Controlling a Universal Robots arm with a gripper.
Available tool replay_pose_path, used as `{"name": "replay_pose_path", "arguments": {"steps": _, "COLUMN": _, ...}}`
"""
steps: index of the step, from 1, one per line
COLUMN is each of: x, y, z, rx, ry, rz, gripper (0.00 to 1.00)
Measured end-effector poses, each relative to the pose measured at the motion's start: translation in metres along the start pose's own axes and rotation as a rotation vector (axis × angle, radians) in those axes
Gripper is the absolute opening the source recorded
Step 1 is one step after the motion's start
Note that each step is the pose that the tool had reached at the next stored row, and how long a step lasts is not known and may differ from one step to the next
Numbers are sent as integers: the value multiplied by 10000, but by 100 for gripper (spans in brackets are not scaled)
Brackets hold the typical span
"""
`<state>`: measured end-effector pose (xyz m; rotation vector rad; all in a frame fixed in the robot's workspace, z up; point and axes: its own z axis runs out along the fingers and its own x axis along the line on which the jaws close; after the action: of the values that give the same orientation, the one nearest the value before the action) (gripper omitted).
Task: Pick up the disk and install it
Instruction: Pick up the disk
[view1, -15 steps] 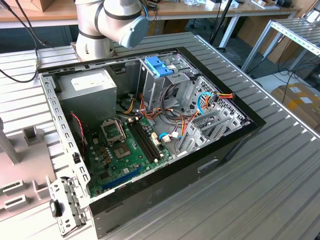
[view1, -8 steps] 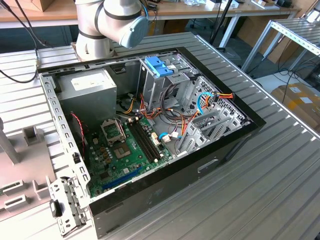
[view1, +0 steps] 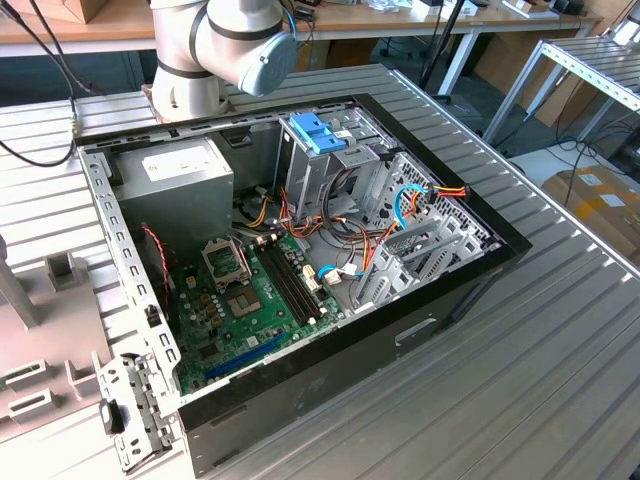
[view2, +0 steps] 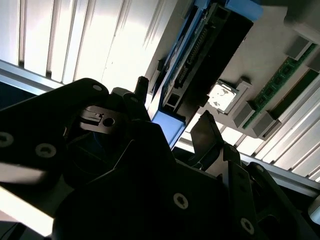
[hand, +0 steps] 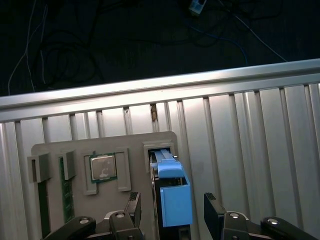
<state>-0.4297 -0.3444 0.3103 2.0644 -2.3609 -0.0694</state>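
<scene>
The disk (hand: 174, 197) stands on edge in a slot of a grey holder (hand: 135, 142), with its light blue carrier frame facing the camera. In the second wrist view its dark body (view2: 207, 55) and blue frame end (view2: 167, 126) run away from the black gripper body. My gripper (hand: 173, 212) is open and straddles the disk, one black finger (hand: 134, 207) on each side. Small gaps show between the fingers and the blue frame.
The holder also carries a processor chip (hand: 102, 166) and memory sticks (hand: 66, 197). It lies on a ribbed metal table (hand: 250, 150) near the table's edge. In the exterior view the open computer case (view1: 300, 260) has a metal drive cage topped by a blue-latched bracket (view1: 318, 133).
</scene>
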Motion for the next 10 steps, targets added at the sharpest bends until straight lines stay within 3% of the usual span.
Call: {"name": "replay_pose_path", "arguments": {"steps": 10, "x": 1, "y": -1, "z": 34, "rx": 0, "ry": 0, "rz": 0, "gripper": 62}}
